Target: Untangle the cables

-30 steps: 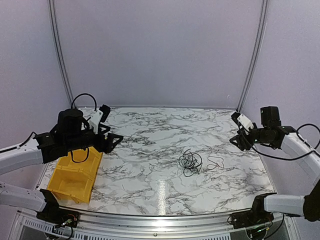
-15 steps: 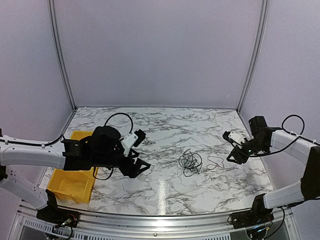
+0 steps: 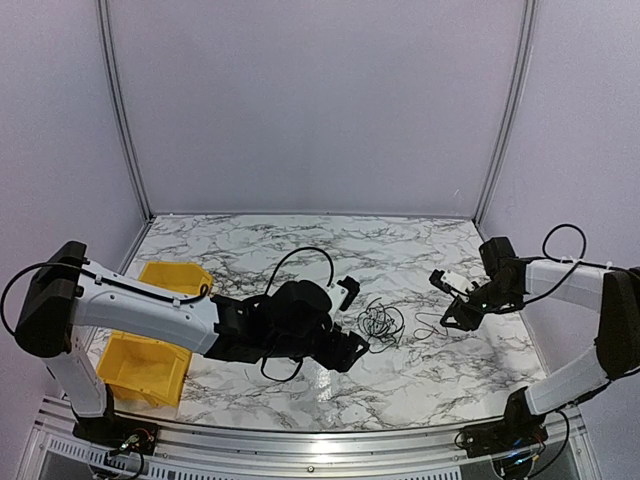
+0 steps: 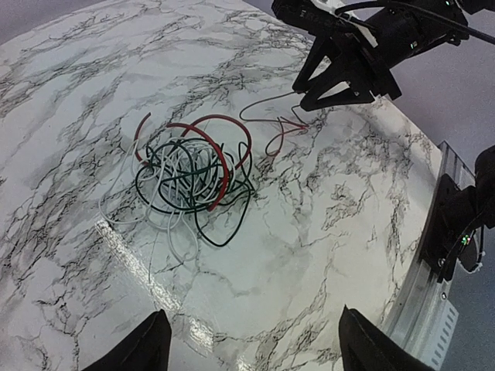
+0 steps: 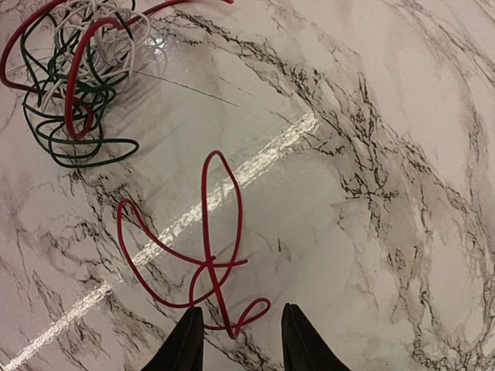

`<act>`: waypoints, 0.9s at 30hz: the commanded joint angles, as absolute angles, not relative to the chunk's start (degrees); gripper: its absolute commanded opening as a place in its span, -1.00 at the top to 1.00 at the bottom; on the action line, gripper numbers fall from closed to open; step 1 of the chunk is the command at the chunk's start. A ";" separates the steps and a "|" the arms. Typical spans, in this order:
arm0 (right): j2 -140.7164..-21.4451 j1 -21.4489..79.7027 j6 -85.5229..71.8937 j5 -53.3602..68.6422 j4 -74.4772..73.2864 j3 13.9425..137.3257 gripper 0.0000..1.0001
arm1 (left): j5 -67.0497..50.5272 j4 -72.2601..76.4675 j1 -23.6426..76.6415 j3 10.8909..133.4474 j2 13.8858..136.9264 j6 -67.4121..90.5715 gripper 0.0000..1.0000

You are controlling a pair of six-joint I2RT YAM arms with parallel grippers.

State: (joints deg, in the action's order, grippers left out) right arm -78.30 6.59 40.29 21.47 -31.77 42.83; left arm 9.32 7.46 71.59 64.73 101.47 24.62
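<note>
The cables (image 3: 380,323) lie as a small tangle of red, green, white and black wires mid-table, also in the left wrist view (image 4: 189,174) and top left in the right wrist view (image 5: 69,77). A loose red cable (image 5: 209,255) lies apart from the tangle, to its right (image 3: 430,325). My left gripper (image 3: 352,350) is open and empty, hovering just near-left of the tangle (image 4: 255,352). My right gripper (image 3: 448,318) is open, low over the red cable's end loop, which lies between its fingertips (image 5: 241,340). It shows in the left wrist view too (image 4: 300,94).
A yellow bin (image 3: 150,350) sits at the table's left edge, behind my left arm. The table's right edge and metal rail (image 4: 441,255) run well away from the red cable.
My left arm swung from above the yellow bin rightward to the tangle. My right gripper dropped and moved left down to the red cable's end. The cables have not moved.
</note>
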 commanded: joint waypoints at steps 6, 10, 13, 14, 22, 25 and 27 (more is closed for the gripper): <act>-75.39 8.58 38.55 24.45 -34.28 47.05 1.00 | 16.98 9.74 71.89 68.99 103.67 27.05 -0.54; -67.50 9.32 38.75 25.15 -39.12 49.47 1.00 | 20.05 11.71 71.89 68.05 101.46 25.98 -0.54; -63.71 10.07 39.25 26.95 -44.80 52.51 1.00 | 21.16 13.98 71.89 67.58 100.29 24.25 -0.53; -63.02 10.24 39.26 27.71 -46.29 53.56 1.00 | 21.38 15.53 71.89 67.12 99.94 23.70 -0.53; -61.10 11.51 39.49 38.22 -49.42 57.61 1.00 | 20.15 22.82 71.89 66.96 100.04 17.71 -0.22; -62.46 11.89 40.36 42.65 -50.34 59.35 1.00 | 19.55 25.33 71.89 67.34 101.21 17.06 -0.25; -63.61 12.37 40.95 44.47 -51.04 60.96 1.00 | 17.17 27.07 71.89 67.90 102.39 16.03 -0.25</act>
State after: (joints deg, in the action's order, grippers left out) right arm -62.11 11.25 39.46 37.26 -48.51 56.36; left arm 19.44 21.15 71.64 67.00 101.54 18.96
